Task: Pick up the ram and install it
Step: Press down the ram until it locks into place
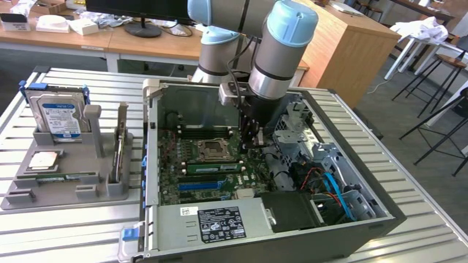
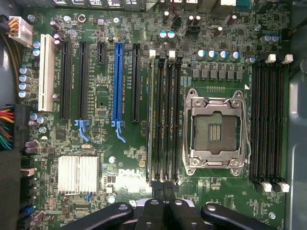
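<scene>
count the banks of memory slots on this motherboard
2: one bank lies between the blue slot and the cpu socket; the other bank is on the socket's opposite side. None seems hidden in the wrist view.

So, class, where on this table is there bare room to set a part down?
Bare table slats in front of the grey tray and beside the computer case at the exterior view's right. Crowded inside the case.
</scene>
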`<state>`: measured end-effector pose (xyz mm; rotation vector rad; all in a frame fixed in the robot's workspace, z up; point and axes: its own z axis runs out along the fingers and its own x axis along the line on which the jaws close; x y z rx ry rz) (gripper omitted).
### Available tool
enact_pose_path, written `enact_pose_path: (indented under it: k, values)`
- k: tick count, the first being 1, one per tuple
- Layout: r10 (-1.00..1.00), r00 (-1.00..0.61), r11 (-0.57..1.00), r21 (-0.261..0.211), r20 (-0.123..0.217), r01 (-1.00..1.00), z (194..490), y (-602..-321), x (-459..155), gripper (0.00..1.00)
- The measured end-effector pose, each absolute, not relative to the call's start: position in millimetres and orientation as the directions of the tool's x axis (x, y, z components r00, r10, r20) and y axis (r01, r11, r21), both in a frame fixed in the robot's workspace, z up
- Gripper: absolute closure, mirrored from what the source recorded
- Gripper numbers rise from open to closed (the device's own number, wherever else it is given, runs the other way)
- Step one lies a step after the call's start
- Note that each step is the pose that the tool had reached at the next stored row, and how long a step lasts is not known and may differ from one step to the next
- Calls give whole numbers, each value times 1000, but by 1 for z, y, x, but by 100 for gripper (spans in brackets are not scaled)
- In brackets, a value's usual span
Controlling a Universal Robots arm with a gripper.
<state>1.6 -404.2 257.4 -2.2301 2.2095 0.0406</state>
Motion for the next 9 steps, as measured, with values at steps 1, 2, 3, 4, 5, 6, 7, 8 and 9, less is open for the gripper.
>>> enact_pose_path:
  k: [1,2,3,4,5,6,7,8,9]
  values:
    - [-1000,9,-9,17,-20,-1000,257,-404,2,90]
    - [-1000,9,-9,17,-20,-1000,257,-404,2,90]
    - [-1000,9,-9,17,-20,-1000,257,-404,2,90]
    - [-1000,9,-9,17,-20,-1000,257,-404,2,90]
    - [-1000,9,-9,17,-20,-1000,257,-404,2,90]
    - [-1000,9,-9,17,-20,-1000,257,-404,2,90]
    - [-1000,9,-9,17,-20,-1000,257,-405,2,90]
    - [-1000,9,-9,17,-20,-1000,257,-406,2,90]
    - [-1000,9,-9,17,-20,-1000,257,-406,2,90]
